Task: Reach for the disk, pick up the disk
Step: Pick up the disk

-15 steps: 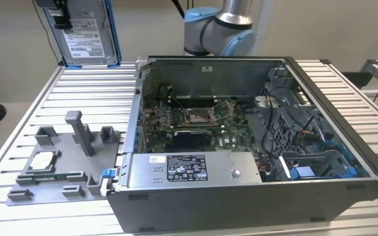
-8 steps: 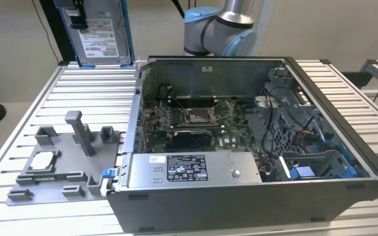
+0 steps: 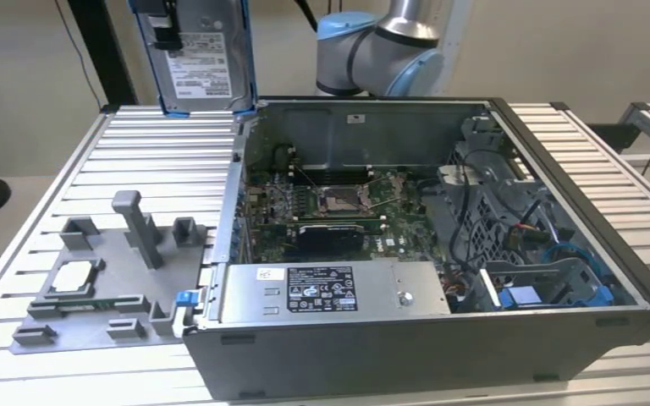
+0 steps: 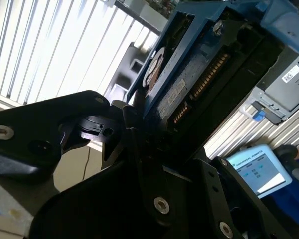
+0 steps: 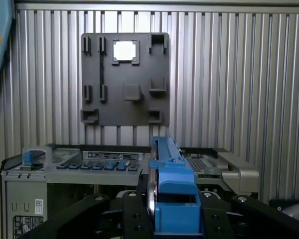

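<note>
The disk [image 3: 203, 59] hangs upright in the air over the slatted table's far side, toward the exterior view's left. It is silver, with a white printed label and blue rails along its edges. In the first wrist view my gripper [image 5: 173, 211] is shut on the disk [image 5: 167, 154], its black fingers [image 5: 132, 214] pressing the blue rail from both sides. The second wrist view shows the disk [image 4: 189, 84] from its connector end, clamped between the dark jaws.
An open computer case [image 3: 596, 326] takes up the table's middle and the exterior view's right, with a silver box [image 3: 331, 292] bearing a sticker at its front. A grey fixture tray [image 3: 99, 292] holding a small white chip [image 3: 74, 275] lies at the left. The arm's base [image 3: 376, 51] stands behind the case.
</note>
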Available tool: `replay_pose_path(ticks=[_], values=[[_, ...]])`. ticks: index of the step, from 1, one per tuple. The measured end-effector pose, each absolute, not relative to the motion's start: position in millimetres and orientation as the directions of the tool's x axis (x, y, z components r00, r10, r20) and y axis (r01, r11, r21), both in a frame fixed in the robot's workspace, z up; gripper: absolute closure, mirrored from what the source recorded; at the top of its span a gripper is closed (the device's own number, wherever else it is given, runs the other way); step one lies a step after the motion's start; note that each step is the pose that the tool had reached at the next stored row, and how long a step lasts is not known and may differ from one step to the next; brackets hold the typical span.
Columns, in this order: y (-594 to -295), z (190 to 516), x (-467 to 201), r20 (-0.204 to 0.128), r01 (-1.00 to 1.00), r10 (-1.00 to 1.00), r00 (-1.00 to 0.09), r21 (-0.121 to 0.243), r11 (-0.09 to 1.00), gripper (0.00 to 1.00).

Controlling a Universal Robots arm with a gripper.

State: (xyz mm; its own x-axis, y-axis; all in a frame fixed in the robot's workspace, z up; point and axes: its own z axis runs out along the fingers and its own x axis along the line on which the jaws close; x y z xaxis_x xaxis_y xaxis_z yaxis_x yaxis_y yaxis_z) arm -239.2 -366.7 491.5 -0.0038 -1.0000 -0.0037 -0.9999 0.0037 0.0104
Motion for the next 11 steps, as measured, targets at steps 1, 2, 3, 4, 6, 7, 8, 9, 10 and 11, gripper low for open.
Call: replay_pose_path(ticks=[1, 2, 3, 4, 6, 7, 8, 9, 10, 11], values=[[-367, 491, -235, -0.004, -1.000, -1.000, -0.004, 0.011, 0.004, 1.00], [-367, 491, -231, -0.004, -1.000, -1.000, -0.004, 0.011, 0.004, 1.00], [-367, 491, -228, -0.004, -1.000, -1.000, -0.004, 0.011, 0.004, 1.00], [-367, 491, -224, -0.004, -1.000, -1.000, -0.004, 0.011, 0.004, 1.00], [-367, 491, -216, -0.004, -1.000, -1.000, -0.004, 0.011, 0.004, 1.00], [-367, 491, -212, -0.004, -1.000, -1.000, -0.004, 0.011, 0.004, 1.00], [-367, 491, -208, -0.004, -1.000, -1.000, -0.004, 0.011, 0.004, 1.00], [-367, 491, -204, -0.004, -1.000, -1.000, -0.004, 0.011, 0.004, 1.00], [-367, 491, -201, -0.004, -1.000, -1.000, -0.004, 0.011, 0.004, 1.00], [-367, 491, -197, -0.004, -1.000, -1.000, -0.004, 0.011, 0.004, 1.00]])
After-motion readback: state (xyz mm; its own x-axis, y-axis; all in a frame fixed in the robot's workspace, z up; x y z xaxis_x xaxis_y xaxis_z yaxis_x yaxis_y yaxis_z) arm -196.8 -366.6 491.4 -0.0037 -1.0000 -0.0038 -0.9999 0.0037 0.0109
